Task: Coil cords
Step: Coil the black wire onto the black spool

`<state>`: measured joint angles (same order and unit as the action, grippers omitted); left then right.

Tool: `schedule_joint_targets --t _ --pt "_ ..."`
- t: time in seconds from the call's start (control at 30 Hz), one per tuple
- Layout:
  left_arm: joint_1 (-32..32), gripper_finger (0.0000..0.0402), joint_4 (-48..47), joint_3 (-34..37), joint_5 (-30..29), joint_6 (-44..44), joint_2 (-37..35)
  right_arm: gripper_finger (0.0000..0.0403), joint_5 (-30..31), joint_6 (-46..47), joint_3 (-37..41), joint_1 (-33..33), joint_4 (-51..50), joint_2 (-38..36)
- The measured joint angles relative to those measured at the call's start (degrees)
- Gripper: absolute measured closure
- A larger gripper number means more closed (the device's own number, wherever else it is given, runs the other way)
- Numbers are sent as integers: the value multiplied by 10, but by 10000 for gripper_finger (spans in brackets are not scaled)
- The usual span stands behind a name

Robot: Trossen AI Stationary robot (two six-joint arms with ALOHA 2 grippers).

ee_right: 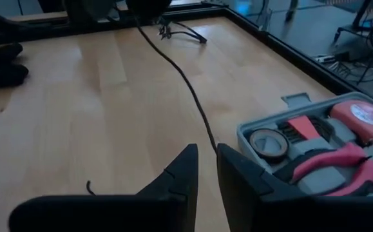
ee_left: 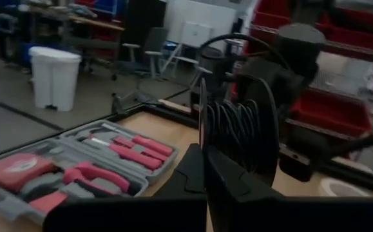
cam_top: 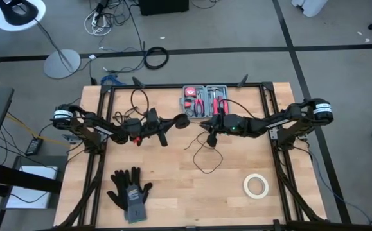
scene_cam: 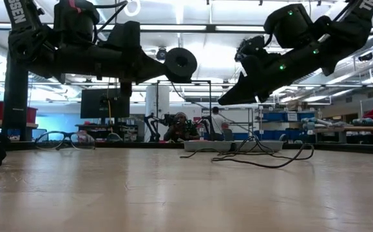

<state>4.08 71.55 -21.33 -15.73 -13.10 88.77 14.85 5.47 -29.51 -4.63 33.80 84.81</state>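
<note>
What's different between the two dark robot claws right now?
The left gripper has its jaws shut on a round black spool wound with thin black wire. The right gripper has its jaws slightly apart and seems to hold nothing, with the wire running toward their gap. The left gripper points level across the wooden tabletop, while the right gripper tilts down toward it. Both hang above the table, near its middle.

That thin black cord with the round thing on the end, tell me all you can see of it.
The cord is a very thin black wire. Part of it is wound round a flat black spool, held up off the table in the shut left tool. From there it runs across towards the right tool, whose fingers stand slightly apart with the wire passing between them. The rest lies in loose loops on the wooden table, beside the tool case.
</note>
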Motion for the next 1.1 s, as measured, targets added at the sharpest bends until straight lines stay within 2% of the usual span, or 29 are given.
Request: schedule_joint_targets --t 0.1,0.4,0.57,1.1 --pt "0 401 -1 0 15 24 0 345 0 -17 -2 1 0 4" --pt "0 401 -1 0 15 23 0 351 6 -65 -2 1 -7 34" --pt "0 401 8 0 15 3 0 351 34 -67 -2 1 1 38" --pt "0 401 10 0 14 -40 0 359 54 -72 -2 -4 -6 38"
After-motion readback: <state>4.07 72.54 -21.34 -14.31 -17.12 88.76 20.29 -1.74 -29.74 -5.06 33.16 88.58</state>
